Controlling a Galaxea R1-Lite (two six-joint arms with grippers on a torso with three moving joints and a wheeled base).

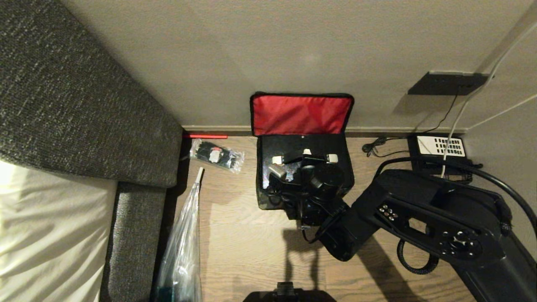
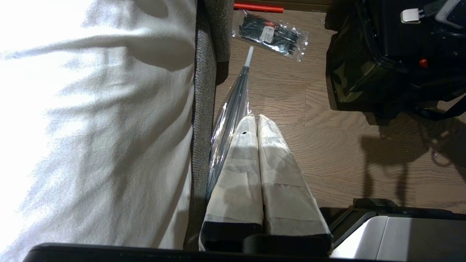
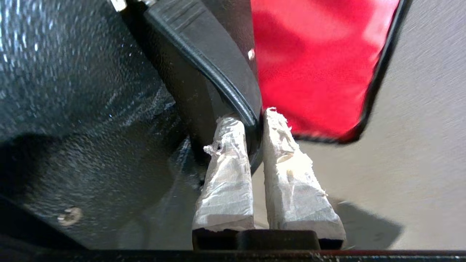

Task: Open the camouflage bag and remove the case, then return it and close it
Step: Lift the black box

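r gripper (image 3: 255, 127) pinching case (image 1: 302, 167) handle (image 3: 218, 72) | handle runs across bag (image 1: 268, 197) mouth, bag under fingers | l gripper (image 2: 256, 125) parked, closed empty

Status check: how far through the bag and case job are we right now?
Done: the camouflage bag is open, its red lid propped against the wall. In hand: the right pincer is shut on the handle of the case, which sits inside the bag. Whether this is the lift-out or the return cannot be told. Closing the bag is left. The left pincer hangs shut and idle near the bed.
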